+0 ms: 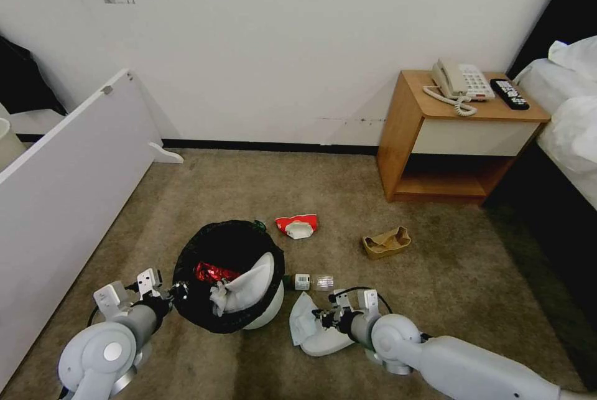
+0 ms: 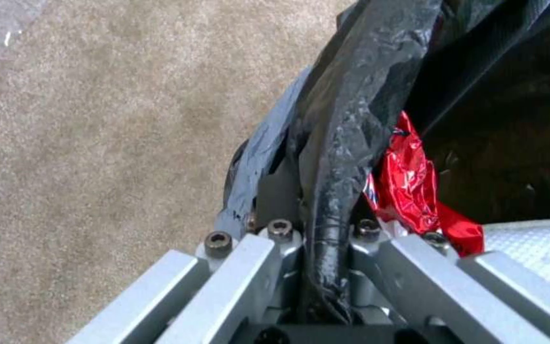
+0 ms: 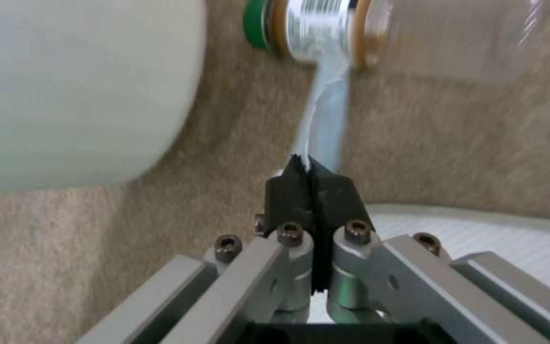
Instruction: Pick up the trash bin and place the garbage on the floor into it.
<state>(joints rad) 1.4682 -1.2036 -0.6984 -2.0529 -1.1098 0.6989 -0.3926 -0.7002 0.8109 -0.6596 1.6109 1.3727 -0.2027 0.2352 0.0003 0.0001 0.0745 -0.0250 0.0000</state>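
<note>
2 grippers are at work, both mine. My left gripper (image 2: 326,224) is clamped on the rim of the trash bin (image 1: 229,275), its fingers pinching the folded black bag (image 2: 345,124) there, and the bin sits tipped toward me on the floor (image 1: 435,288) just ahead of my left arm. Inside it I can see a red wrapper (image 1: 211,272) and 1 white slipper (image 1: 252,285) leaning against the rim.

My right gripper (image 3: 313,179) is low on the carpet beside the bin's white wall (image 3: 78,86), its black pads closed flat on the thin edge of a second white slipper (image 1: 311,328). A second white slipper lies just right of the bin, under my right wrist. A small clear bottle (image 1: 311,282) with a green cap rests just beyond it, near the bin. Farther out lie a red-and-white wrapper (image 1: 297,226) and a brown paper bag (image 1: 387,242), well apart from each other.

I judge the step in hand to be gathering the second slipper, with about half the litter left. The next move calls for lifting the slipper by this narrow pinch without it slipping free, carrying it over the rim, and letting go only once it hangs above the opening while my left side keeps the bin steady.
</note>
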